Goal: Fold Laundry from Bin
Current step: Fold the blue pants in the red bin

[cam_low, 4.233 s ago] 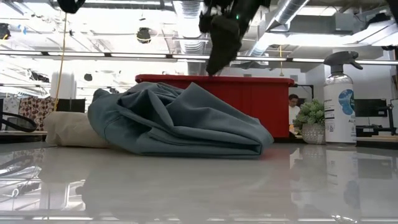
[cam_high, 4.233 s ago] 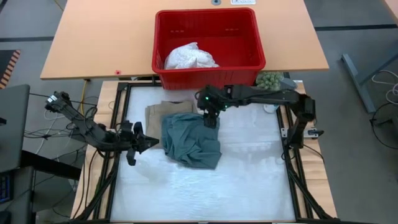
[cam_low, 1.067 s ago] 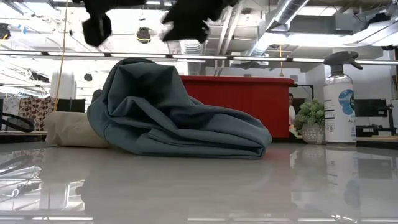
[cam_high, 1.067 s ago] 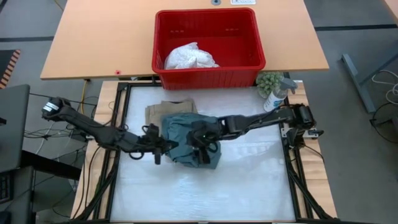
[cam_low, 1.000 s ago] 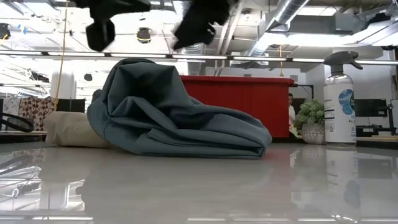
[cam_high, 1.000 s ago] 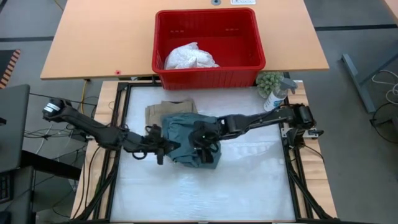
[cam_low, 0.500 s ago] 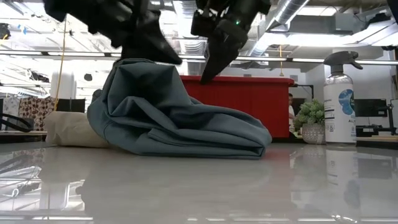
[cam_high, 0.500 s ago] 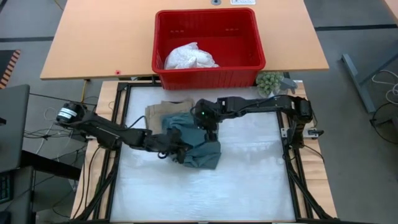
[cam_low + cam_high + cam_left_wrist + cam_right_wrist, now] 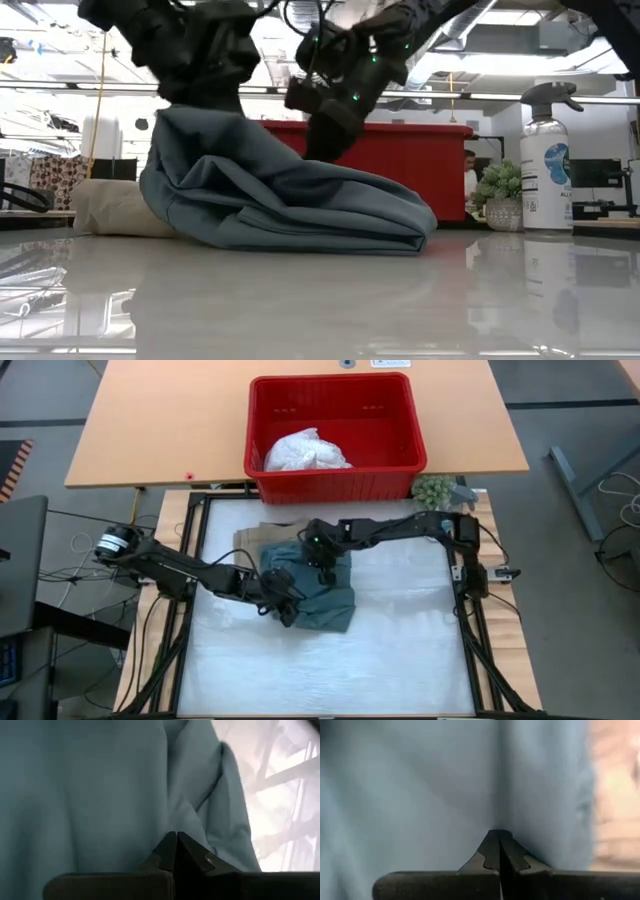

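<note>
Two grippers, left (image 9: 284, 597) and right (image 9: 321, 559), both shut at the teal garment (image 9: 325, 600) lying just before the red bin (image 9: 335, 472): folding step, you next press and adjust it there, I judge.

A white work surface (image 9: 400, 650) is seen framed by black rails (image 9: 470, 625). Behind it a light wooden table (image 9: 150, 430) is set, with a small red dot (image 9: 190, 477) near its front edge. A small green potted plant (image 9: 433, 490) is placed just beside the red bin's front right corner; in the low view it (image 9: 498, 195) is seen next to a clear spray bottle (image 9: 548, 160) with a dark trigger. Cables (image 9: 60, 575) are trailed on the grey floor at left, near a dark panel (image 9: 20, 570). A desk leg (image 9: 580, 490) is seen at right. A person (image 9: 470, 170) is partly visible far behind. Ceiling ducts (image 9: 470, 20) are seen overhead.
</note>
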